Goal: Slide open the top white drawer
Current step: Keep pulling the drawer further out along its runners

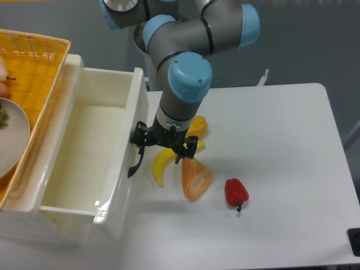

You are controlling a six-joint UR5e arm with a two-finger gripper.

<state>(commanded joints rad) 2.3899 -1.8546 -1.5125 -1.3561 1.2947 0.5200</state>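
The top white drawer (85, 211) stands pulled well out toward the right, and its inside is bare. Its curved black handle (133, 166) hangs on the front panel (140, 107). My gripper (162, 148) points down right beside that panel. Its jaws are spread, and the left finger (138, 135) sits at the handle's top end, between handle and panel as far as I can tell. The right finger (186, 151) hangs over the fruit. Nothing is clamped between the fingers.
A banana (161, 164), a yellow pepper (197, 124) and an orange bread wedge (196, 178) lie just under and right of the gripper. A red pepper (236, 192) lies further right. A yellow wicker basket (39, 56) holding a plate (12, 140) sits on the cabinet top at the left.
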